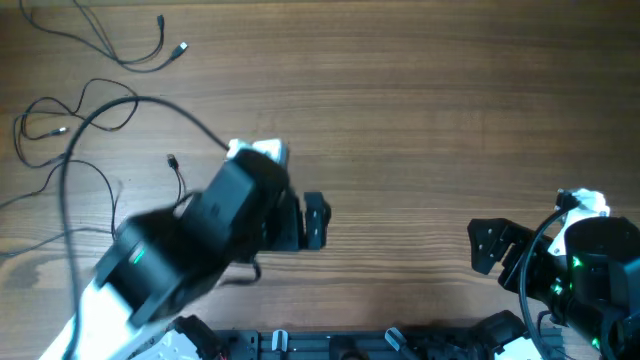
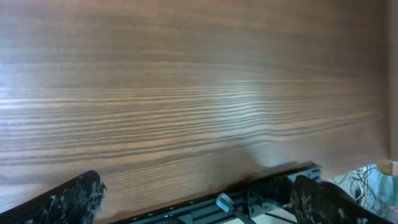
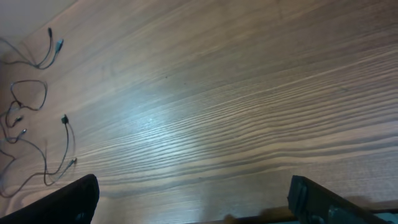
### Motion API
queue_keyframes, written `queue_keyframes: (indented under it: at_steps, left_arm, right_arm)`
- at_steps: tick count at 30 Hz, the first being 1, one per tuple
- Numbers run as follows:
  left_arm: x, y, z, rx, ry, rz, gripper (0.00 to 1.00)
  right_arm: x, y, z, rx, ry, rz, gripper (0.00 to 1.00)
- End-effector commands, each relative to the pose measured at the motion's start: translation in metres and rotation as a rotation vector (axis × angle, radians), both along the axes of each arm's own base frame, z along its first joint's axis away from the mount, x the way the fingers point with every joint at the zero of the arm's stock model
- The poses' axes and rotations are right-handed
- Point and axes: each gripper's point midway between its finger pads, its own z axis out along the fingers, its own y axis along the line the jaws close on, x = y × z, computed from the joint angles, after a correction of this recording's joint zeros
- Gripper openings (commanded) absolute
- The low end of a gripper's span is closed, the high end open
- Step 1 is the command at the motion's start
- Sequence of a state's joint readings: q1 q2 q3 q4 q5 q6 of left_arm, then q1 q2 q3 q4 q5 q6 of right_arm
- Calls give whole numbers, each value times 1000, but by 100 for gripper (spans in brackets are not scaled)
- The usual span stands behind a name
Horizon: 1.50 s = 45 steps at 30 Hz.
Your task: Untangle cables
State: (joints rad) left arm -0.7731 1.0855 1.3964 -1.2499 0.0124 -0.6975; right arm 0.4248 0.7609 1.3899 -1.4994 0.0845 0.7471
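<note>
Several thin black cables lie spread at the table's far left. One cable [image 1: 128, 57] with two small plugs is at the top, and a looped cable [image 1: 45, 118] lies below it. A third cable [image 1: 175, 168] ends in a plug just left of my left arm. The right wrist view shows the same cables [image 3: 67, 140] at its left edge. My left gripper [image 1: 318, 222] is open over bare wood at mid-table, and its fingers [image 2: 71, 199] hold nothing. My right gripper [image 1: 487, 246] is open near the front right, far from the cables, with its fingers [image 3: 71, 202] wide apart.
A thick black arm cable [image 1: 150, 104] arcs over the left side above the thin cords. A black rail [image 1: 330, 343] with the arm bases runs along the front edge. Bare wood [image 1: 430, 120] stretches across the middle and right.
</note>
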Motion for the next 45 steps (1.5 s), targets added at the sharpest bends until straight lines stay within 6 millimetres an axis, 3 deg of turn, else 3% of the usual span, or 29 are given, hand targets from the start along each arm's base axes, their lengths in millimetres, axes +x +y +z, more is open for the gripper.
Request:
queue_keyframes:
  at_steps: [1, 6, 11, 41, 45]
  left_arm:
    - [-4, 22, 20, -9, -118, 83, 100]
    - [-11, 42, 34, -25, -181, 117, 100]
    - [-13, 47, 29, 7, -170, 120, 100]
    - [-13, 47, 28, 10, -167, 120, 100]
    - [-13, 47, 28, 10, -167, 120, 100]
  right_arm:
    - [3, -9, 5, -20, -32, -47, 100]
    - [4, -8, 6, -15, -36, -47, 100]
    - [4, -8, 6, -15, -36, -47, 100]
    - [4, -8, 6, -15, -36, -48, 100]
    - [3, -18, 4, -27, -23, -100, 100]
